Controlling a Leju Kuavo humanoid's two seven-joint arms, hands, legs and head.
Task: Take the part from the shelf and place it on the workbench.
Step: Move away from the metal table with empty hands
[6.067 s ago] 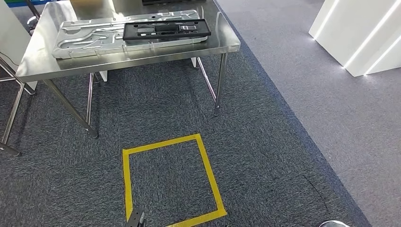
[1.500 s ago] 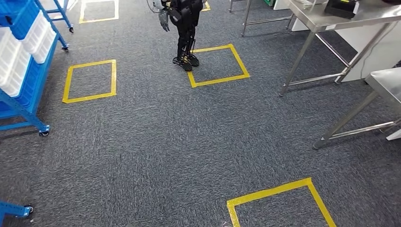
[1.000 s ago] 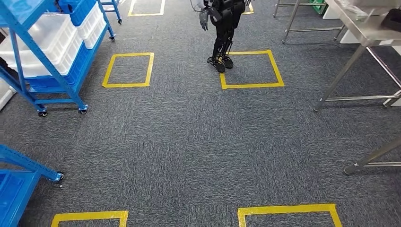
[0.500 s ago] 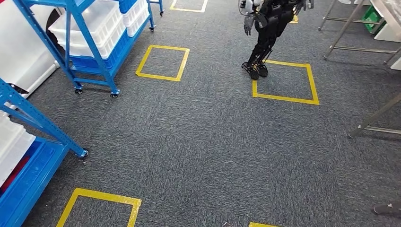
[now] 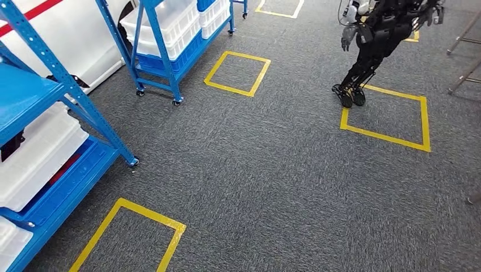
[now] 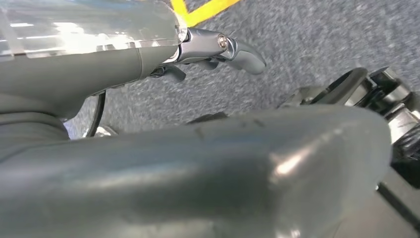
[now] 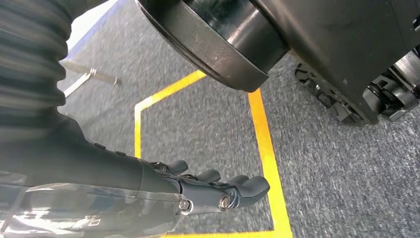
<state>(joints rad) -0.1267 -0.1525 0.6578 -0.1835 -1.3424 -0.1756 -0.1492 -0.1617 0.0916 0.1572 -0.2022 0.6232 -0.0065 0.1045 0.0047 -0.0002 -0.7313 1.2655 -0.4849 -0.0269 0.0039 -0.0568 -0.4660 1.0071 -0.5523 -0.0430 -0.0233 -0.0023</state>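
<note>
Early in the job, by the look of it: neither hand carries anything, so the pick from the shelf (image 5: 68,90) is yet to be made and the carry to the worktop comes after. The blue shelf stands at the left of the head view with white bins (image 5: 34,153) on its levels; which one holds the part I cannot tell. A yellow floor square (image 5: 127,238) lies just beside it, a likely standing spot. The left hand (image 6: 218,49) hangs over the carpet, its fingers loosely curved, holding nothing. The right hand (image 7: 218,191) hangs low too, fingers (image 7: 250,187) lightly bent, empty. Another robot (image 5: 377,39) stands far right.
</note>
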